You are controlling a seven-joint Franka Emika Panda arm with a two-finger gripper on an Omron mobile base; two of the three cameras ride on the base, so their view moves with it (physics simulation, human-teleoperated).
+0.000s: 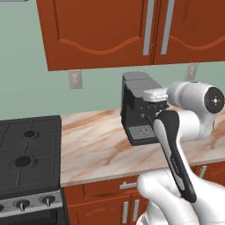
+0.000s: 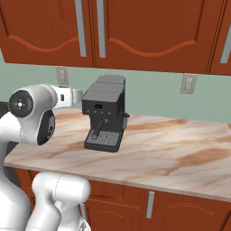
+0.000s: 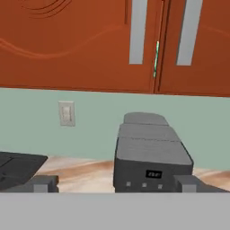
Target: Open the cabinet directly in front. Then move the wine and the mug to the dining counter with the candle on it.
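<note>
Cabinet [image 3: 90, 45] is shut, both arched-panel doors closed, sitting above and ahead of the claw [image 3: 114, 183]; its two vertical silver bar handles [image 3: 138, 31] flank the centre seam, up and slightly right of the claw's line of sight. Claw is spread wide, empty, fingertips [image 3: 45, 183] well apart, hanging over the marble worktop [image 1: 96, 145] just in front of the espresso machine [image 2: 104, 118], which sits directly ahead of and below it. A thin teal sliver shows through the door seam in the hand view, maybe the mug inside, too small to tell. Wine, dining counter and candle can't be located from here. Handling call: doors are rigid wood on hinges, should swing light, but the pull has to follow an arc or the fingers will slide off. The bars are smooth metal, likely slippery, thin enough to fit between the open jaws. I'd grab the lower part of one bar, nearest the claw, jaws crossing the bar horizontally, since the handle end sits far from the hinge for best leverage. Cooktop [image 1: 26, 154] is off to the claw's left, outlet [image 3: 66, 113] on the wall ahead-left. Risk: clipping the machine's top while rising.
</note>
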